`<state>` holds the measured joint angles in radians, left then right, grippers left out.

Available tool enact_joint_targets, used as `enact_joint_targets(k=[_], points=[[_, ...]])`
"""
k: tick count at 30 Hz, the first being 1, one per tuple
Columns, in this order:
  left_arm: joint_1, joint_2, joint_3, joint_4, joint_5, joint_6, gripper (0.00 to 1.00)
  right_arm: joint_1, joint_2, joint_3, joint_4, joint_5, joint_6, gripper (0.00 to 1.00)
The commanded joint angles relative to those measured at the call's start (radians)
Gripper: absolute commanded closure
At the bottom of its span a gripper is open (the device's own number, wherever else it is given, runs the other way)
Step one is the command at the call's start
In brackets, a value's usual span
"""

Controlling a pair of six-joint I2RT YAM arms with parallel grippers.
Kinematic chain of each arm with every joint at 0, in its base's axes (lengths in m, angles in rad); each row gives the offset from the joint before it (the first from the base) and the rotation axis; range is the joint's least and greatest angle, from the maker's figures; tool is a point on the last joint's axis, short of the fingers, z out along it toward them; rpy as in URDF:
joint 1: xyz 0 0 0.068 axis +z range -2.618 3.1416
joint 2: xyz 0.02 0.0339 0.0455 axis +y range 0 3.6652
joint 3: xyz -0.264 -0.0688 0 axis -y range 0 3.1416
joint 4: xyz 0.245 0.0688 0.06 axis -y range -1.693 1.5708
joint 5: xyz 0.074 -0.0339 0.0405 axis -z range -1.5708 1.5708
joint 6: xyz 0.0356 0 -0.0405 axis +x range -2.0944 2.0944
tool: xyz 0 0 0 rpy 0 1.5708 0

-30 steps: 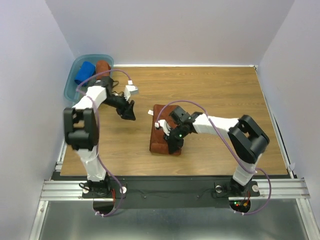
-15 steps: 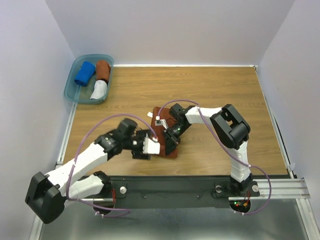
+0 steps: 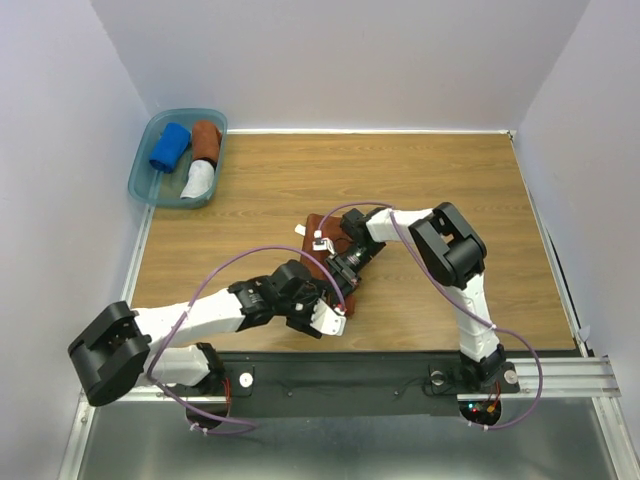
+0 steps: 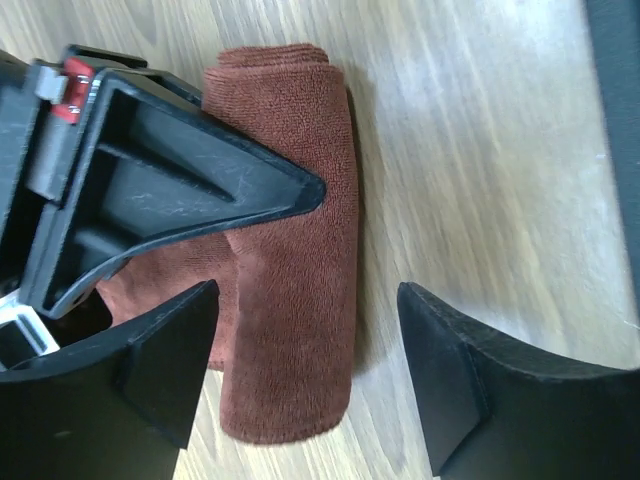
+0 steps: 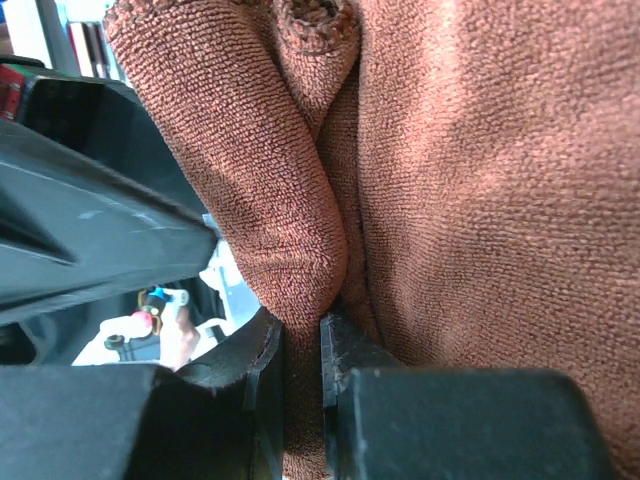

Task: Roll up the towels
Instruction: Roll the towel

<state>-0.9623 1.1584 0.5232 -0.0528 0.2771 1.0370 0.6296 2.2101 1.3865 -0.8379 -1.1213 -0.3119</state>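
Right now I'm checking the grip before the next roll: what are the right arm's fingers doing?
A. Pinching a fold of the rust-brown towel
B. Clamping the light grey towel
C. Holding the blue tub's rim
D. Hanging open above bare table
A: in the right wrist view the fingers close on a fold of the rust-brown towel.

Towel (image 3: 332,262) lies mid-table (image 3: 450,180); tub (image 3: 140,170) with rolls sits far left.

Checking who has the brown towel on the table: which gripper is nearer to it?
Right. The right gripper is shut on a fold of the brown towel. The left gripper is open just over the towel's near end, not gripping it.
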Motion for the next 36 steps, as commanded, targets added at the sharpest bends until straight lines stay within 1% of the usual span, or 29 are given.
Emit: enact_joint_targets(k=[1, 2, 4, 5, 6, 8, 9, 11, 12, 14, 15, 16, 19, 22, 23, 24, 26, 27, 28, 30, 31, 32, 33, 35, 36], points=[[-0.007, 0.043, -0.005, 0.094, -0.047, 0.02, 0.21, 0.001, 0.051, 0.02, -0.018, 0.107, -0.049, 0.97], [-0.009, 0.058, -0.012, 0.119, -0.083, 0.02, 0.23, 0.001, 0.053, 0.023, -0.023, 0.112, -0.05, 0.97], [-0.007, 0.086, -0.026, 0.13, -0.107, 0.005, 0.34, -0.001, 0.057, 0.029, -0.026, 0.118, -0.047, 0.96], [-0.007, 0.084, -0.028, 0.128, -0.107, -0.006, 0.43, -0.004, 0.057, 0.031, -0.027, 0.118, -0.043, 0.94], [-0.007, 0.081, -0.026, 0.122, -0.102, -0.02, 0.47, -0.008, 0.063, 0.032, -0.026, 0.117, -0.036, 0.93], [-0.007, 0.069, -0.023, 0.085, -0.078, -0.047, 0.55, -0.027, 0.068, 0.037, -0.026, 0.101, -0.015, 0.86], [-0.007, 0.064, -0.02, 0.068, -0.072, -0.057, 0.64, -0.034, 0.066, 0.037, -0.026, 0.098, -0.009, 0.83], [-0.007, 0.06, -0.011, 0.021, -0.058, -0.078, 0.74, -0.057, 0.062, 0.037, -0.024, 0.095, 0.002, 0.77], [-0.007, 0.057, -0.008, 0.004, -0.052, -0.089, 0.82, -0.065, 0.056, 0.037, -0.024, 0.095, 0.013, 0.75], [-0.007, 0.064, 0.004, -0.045, -0.027, -0.123, 0.9, -0.085, 0.043, 0.039, -0.023, 0.094, 0.028, 0.66], [-0.007, 0.069, 0.011, -0.062, -0.016, -0.133, 0.91, -0.09, 0.034, 0.04, -0.023, 0.095, 0.034, 0.62], [-0.007, 0.072, 0.02, -0.08, 0.011, -0.146, 0.92, -0.099, 0.025, 0.042, -0.024, 0.095, 0.039, 0.6], [-0.007, 0.096, 0.037, -0.12, 0.043, -0.167, 0.93, -0.12, -0.024, 0.065, -0.021, 0.098, 0.056, 0.47], [0.005, 0.132, 0.064, -0.147, 0.076, -0.189, 0.93, -0.183, -0.087, 0.109, -0.023, 0.107, 0.086, 0.37], [0.016, 0.141, 0.073, -0.157, 0.1, -0.199, 0.93, -0.198, -0.099, 0.124, -0.021, 0.112, 0.099, 0.29], [0.026, 0.159, 0.084, -0.165, 0.114, -0.203, 0.93, -0.215, -0.115, 0.137, -0.023, 0.13, 0.105, 0.28], [0.083, 0.181, 0.121, -0.199, 0.17, -0.203, 0.93, -0.266, -0.171, 0.163, -0.021, 0.161, 0.109, 0.26], [0.103, 0.211, 0.158, -0.215, 0.192, -0.198, 0.93, -0.299, -0.194, 0.169, -0.021, 0.193, 0.108, 0.25], [0.131, 0.23, 0.158, -0.234, 0.215, -0.195, 0.93, -0.3, -0.214, 0.175, -0.02, 0.213, 0.108, 0.25], [0.198, 0.294, 0.218, -0.295, 0.287, -0.178, 0.93, -0.346, -0.285, 0.175, -0.02, 0.25, 0.093, 0.24], [0.214, 0.32, 0.26, -0.32, 0.328, -0.175, 0.93, -0.367, -0.309, 0.169, -0.021, 0.262, 0.08, 0.23], [0.241, 0.346, 0.282, -0.367, 0.349, -0.166, 0.93, -0.373, -0.367, 0.152, -0.021, 0.273, 0.051, 0.22], [0.25, 0.398, 0.302, -0.39, 0.367, -0.152, 0.93, -0.375, -0.395, 0.141, -0.021, 0.3, 0.03, 0.22], [0.286, 0.455, 0.366, -0.464, 0.417, -0.138, 0.92, -0.375, -0.485, 0.085, -0.02, 0.322, -0.03, 0.17], [0.299, 0.519, 0.391, -0.493, 0.439, -0.131, 0.92, -0.375, -0.519, 0.066, -0.018, 0.325, -0.048, 0.16]])
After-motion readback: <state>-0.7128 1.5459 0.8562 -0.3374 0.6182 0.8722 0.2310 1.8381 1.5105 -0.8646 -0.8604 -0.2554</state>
